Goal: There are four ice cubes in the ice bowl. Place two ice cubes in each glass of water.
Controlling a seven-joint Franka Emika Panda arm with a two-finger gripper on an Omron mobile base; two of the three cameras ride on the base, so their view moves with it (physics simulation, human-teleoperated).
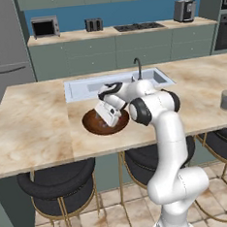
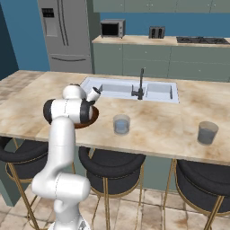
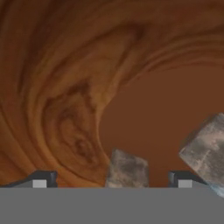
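The gripper point(image 3: 111, 179) stands wide open and holds nothing, its two dark fingertips point(image 3: 41, 179) far apart at the bottom of the hand view, lowered close over the inside of the ice bowl point(image 3: 65, 87). Between the tips lies one greyish ice cube point(image 3: 127, 170), not touched by either finger as far as can be seen, and a second ice cube point(image 3: 205, 151) sits just beyond the other tip, at the edge of the picture, on the bowl's flat reddish-brown floor. From the left base view the hand tilts down into the bowl, which rests on the marble island counter point(image 1: 34, 127) just in front of the sink point(image 1: 84, 86). In the right base view the arm's elbow hides most of the bowl, and the two glasses of water stand on the same counter: the nearer glass point(image 2: 121, 124) not far beside the bowl, the farther glass point(image 2: 207, 132) well apart toward the counter's end.
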